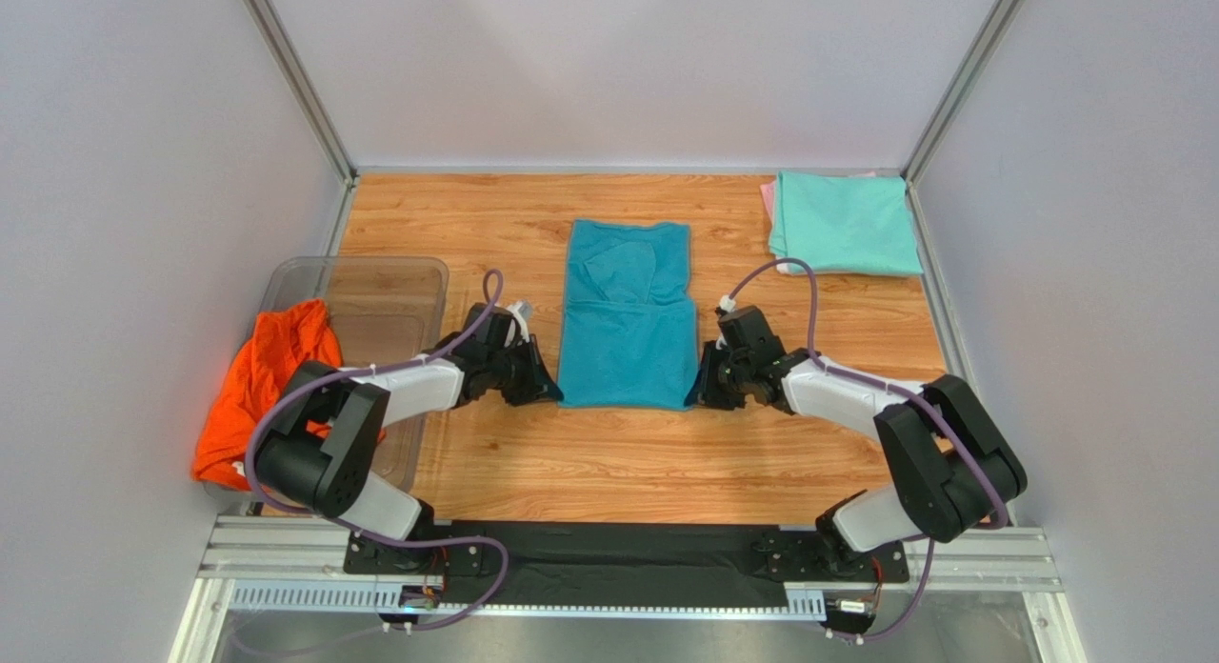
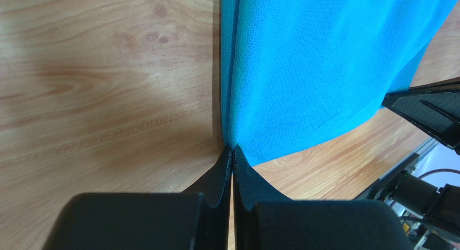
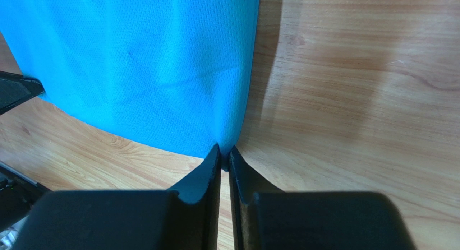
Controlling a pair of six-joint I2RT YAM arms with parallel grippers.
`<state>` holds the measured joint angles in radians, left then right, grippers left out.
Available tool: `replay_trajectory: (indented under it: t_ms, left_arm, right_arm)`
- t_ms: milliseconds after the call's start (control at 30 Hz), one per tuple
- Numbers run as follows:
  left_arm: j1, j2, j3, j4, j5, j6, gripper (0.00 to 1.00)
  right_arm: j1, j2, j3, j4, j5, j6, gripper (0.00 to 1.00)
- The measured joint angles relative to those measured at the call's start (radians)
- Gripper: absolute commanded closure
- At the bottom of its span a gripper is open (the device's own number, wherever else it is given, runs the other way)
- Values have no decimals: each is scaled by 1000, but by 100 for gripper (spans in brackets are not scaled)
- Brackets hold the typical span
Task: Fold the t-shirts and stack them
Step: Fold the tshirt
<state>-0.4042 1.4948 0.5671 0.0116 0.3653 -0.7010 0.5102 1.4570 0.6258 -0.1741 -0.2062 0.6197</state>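
**Grip.** The left gripper (image 2: 232, 150) is clamped on the near left corner of the teal-blue soft cloth t-shirt (image 1: 625, 313). Its two black fingers meet with only the hem between them. The right gripper (image 3: 224, 150) is clamped in the same way on the near right corner. Each pinch sits at the very corner, so the whole near edge spans the two grippers and can travel as one straight line. A grip further in would leave a loose flap.

**Work item.** The teal-blue t-shirt lies flat on the wooden table (image 1: 630, 463). It stretches straight ahead of both sets of fingertips, away from the arm bases. Its sleeves appear turned in over the body, giving a long narrow panel.

**Step in hand (judgement).** The lengthwise fold looks done. The step in hand is dragging the whole t-shirt back over the table, toward the arm bases. Both grippers need to stay low and draw back at equal pace, or the panel skews.

**Other items.**
- The bright orange cloth t-shirt (image 1: 265, 377) hangs crumpled over the rim of the clear plastic tub (image 1: 387, 285), outboard of the left gripper — unfolded, not yet handled.
- The mint green cloth t-shirt (image 1: 844, 223) lies folded well ahead and outboard of the right gripper.
- It rests on the pale pink cloth t-shirt (image 1: 767, 199), of which only an edge shows — presumably the stack destination.
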Motion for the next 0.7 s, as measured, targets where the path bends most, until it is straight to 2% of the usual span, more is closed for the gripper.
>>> replay_trajectory:
  t_ms: [200, 367, 500, 700]
  left_arm:
    - [-3, -92, -85, 10, -12, -11, 100]
    - [-40, -266, -195, -37, -43, -21, 100]
    - [-84, -504, -260, -166, -74, -43, 100]
    - [-93, -924, -255, -403, -117, -63, 100]
  right_arm:
    - [11, -61, -44, -13, -61, 2, 100]
    - [51, -176, -64, -82, -126, 2, 100]
    - [105, -293, -71, -191, -166, 4, 100]
    - [151, -448, -71, -336, -248, 10, 100]
